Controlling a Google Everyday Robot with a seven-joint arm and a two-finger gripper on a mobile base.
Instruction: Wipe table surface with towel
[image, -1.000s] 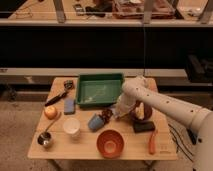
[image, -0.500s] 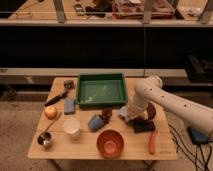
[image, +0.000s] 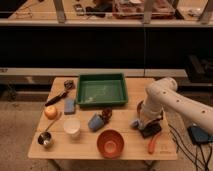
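tool (image: 142, 124) above the right end of the tabletop (image: 132, 147), at the tip of the white arm (image: 170, 100) reaching in from the right. pressed together, apparently pinching the towel (image: 135, 123), a small pale blue-grey wad held up off the wood at the tool's left side. just beside it on the right, a dark flat object (image: 151, 131). nearer the front edge, a slim orange item (image: 153, 144). mid-tabletop: green tray (image: 101, 90) toward the back, blue cup (image: 95, 122), orange bowl (image: 110, 142), white cup (image: 71, 127). at the left: blue block (image: 69, 105), orange fruit (image: 50, 112), metal cup (image: 45, 139).
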